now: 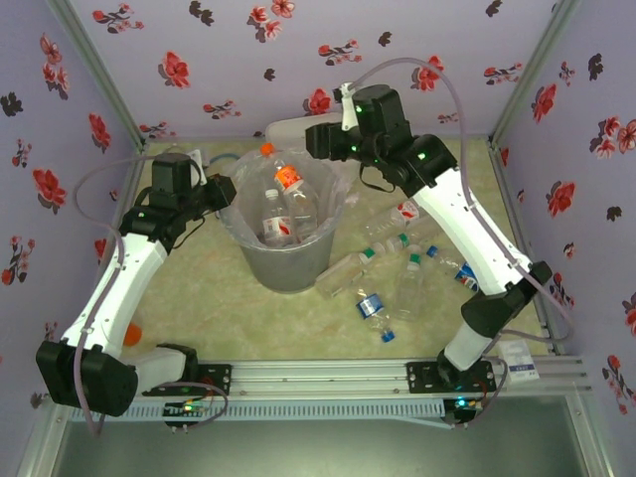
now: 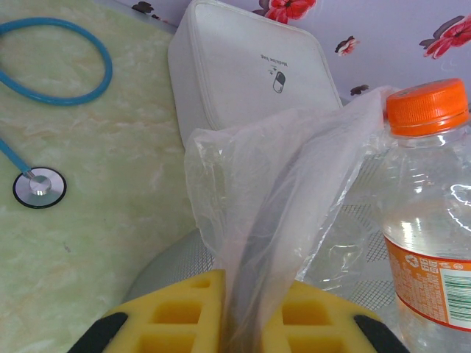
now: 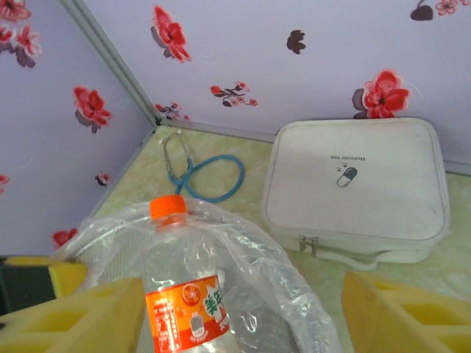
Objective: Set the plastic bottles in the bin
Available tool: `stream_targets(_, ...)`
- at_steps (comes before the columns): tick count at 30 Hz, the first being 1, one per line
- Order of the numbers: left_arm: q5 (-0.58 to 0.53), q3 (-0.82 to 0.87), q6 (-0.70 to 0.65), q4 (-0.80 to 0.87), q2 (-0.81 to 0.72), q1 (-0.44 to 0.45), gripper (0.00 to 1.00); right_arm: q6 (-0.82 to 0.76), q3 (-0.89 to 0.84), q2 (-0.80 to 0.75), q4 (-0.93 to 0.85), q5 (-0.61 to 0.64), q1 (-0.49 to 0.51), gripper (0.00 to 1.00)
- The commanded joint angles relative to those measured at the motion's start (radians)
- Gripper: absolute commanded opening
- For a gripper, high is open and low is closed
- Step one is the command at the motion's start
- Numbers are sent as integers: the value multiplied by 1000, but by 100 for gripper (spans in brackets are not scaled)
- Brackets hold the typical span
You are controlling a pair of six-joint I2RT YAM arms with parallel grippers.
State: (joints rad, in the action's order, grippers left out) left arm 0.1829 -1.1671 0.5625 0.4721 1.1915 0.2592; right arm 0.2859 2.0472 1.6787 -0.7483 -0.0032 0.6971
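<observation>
The grey bin (image 1: 288,260) stands mid-table, lined with a clear plastic bag (image 2: 280,184). My left gripper (image 2: 254,305) sits at the bin's left rim (image 1: 224,196), shut on a fold of that bag. An orange-capped plastic bottle (image 1: 286,179) with an orange label (image 3: 184,309) leans upright inside the bin against the far rim. My right gripper (image 3: 243,327) hovers over that rim (image 1: 328,139), open, with the bottle beside its left finger (image 3: 88,320). Another bottle (image 1: 276,227) lies deeper in the bin. Several bottles (image 1: 373,303) lie on the table right of the bin.
A white zip case (image 3: 357,187) lies behind the bin against the back wall. A blue stethoscope (image 2: 55,59) lies at the back left. A small orange object (image 1: 132,334) sits beside the left arm, and a white box (image 1: 517,360) near the right arm's base.
</observation>
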Motion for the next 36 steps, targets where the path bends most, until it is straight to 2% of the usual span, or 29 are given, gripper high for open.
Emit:
stream_targets(1, -31, -14, -27, 13, 9, 18, 8, -104, 116, 93, -126, -70, 74, 67)
stream_targets(3, -26, -26, -28, 13, 20, 20, 8, -145, 228, 181, -218, -41, 105, 67)
stream_targets(7, -23, -31, -29, 11, 23, 24, 8, -201, 406, 343, -364, 31, 123, 81)
stream_targets(9, -22, -31, -30, 14, 20, 24, 8, -222, 439, 393, -385, 64, 124, 88)
stream_targets(11, -23, -32, -33, 16, 18, 24, 8, -232, 440, 422, -384, 78, 125, 88)
stream_targets(14, -23, -32, -35, 19, 21, 23, 8, -231, 433, 442, -379, 70, 125, 82)
stream_targets(18, -23, -28, -35, 16, 23, 25, 8, -219, 413, 425, -384, 80, 125, 66)
stream_targets(22, -23, -16, -32, 10, 19, 24, 8, -168, 316, 321, -319, 44, 125, 49)
stream_targets(29, -29, -6, -29, 7, 19, 24, 8, -41, -46, 99, -104, -54, 137, 47)
stream_targets(31, -28, -6, -27, 2, 24, 24, 8, -22, -116, 66, -73, -67, 139, 52)
stream_targets(34, -29, -8, -27, 0, 25, 24, 12, -22, -170, 39, -62, -74, 146, 70)
stream_targets(36, -28, -9, -29, 5, 26, 24, 15, -25, -191, 17, -56, -57, 150, 77)
